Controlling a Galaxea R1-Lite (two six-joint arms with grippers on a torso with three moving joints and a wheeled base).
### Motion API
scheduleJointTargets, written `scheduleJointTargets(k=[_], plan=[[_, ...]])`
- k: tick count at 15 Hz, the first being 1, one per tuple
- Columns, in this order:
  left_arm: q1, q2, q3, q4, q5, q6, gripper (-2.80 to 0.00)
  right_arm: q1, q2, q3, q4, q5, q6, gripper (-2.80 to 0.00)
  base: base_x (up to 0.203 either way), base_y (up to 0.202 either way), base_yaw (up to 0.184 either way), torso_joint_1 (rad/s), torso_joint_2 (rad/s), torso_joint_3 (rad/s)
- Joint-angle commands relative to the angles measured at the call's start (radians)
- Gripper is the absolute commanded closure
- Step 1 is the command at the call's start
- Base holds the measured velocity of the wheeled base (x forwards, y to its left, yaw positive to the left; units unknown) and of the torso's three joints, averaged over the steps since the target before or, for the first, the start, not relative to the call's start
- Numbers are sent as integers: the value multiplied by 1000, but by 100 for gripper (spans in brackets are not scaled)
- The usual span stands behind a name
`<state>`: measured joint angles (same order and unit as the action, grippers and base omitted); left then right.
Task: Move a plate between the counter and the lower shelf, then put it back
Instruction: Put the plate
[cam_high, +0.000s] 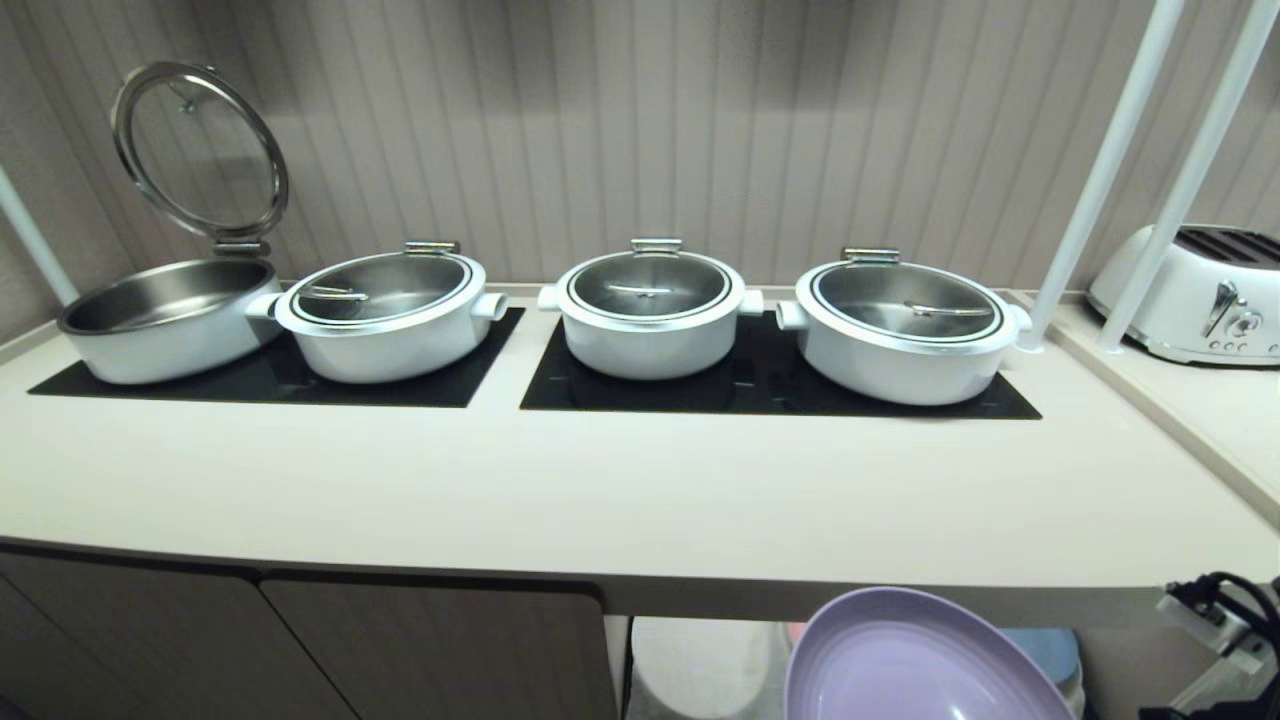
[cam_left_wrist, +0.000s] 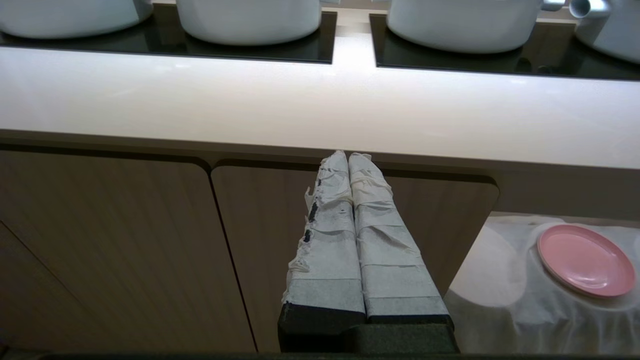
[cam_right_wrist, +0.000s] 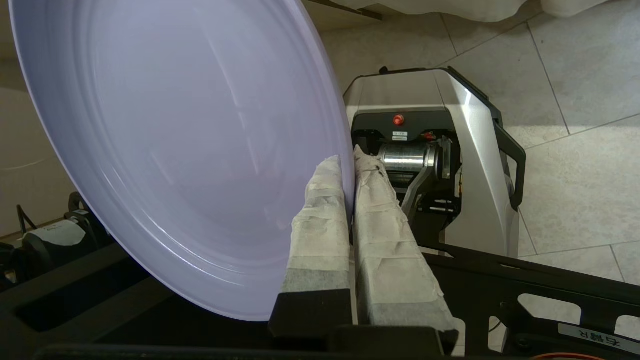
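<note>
Lilac plate (cam_right_wrist: 175, 150), rim pinched in the right hand (cam_right_wrist: 348, 162), stands tilted on edge below the counter (cam_high: 600, 500).

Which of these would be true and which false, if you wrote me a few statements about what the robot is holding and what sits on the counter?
1. The right gripper is clamped on the rim of the lilac plate. True.
2. All four pots on the counter have their lids down. False: the leftmost pot has its lid swung up; the other three are covered.
3. A pink plate lies on the white cloth in the lower shelf. True.
4. The left gripper holds a plate too. False: its fingers are shut on nothing, in front of the cabinet doors.
5. The lilac plate rests flat on the counter. False: it is held tilted below the counter's front edge.
</note>
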<state>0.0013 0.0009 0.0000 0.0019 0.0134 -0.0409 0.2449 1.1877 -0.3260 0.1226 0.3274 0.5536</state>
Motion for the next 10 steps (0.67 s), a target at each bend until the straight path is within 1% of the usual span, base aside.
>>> scheduleJointTargets(k=[1, 6, 10], plan=[[0, 1, 0, 0, 0, -1, 0, -3, -2, 1, 0, 2, 5, 0, 0, 0, 0, 0, 0, 0], [0, 1, 0, 0, 0, -1, 0, -41, 1, 7, -1, 2, 5, 0, 0, 0, 0, 0, 0, 0], [0, 1, 0, 0, 0, -1, 0, -53, 3, 4, -1, 1, 3, 0, 0, 0, 0, 0, 0, 0]])
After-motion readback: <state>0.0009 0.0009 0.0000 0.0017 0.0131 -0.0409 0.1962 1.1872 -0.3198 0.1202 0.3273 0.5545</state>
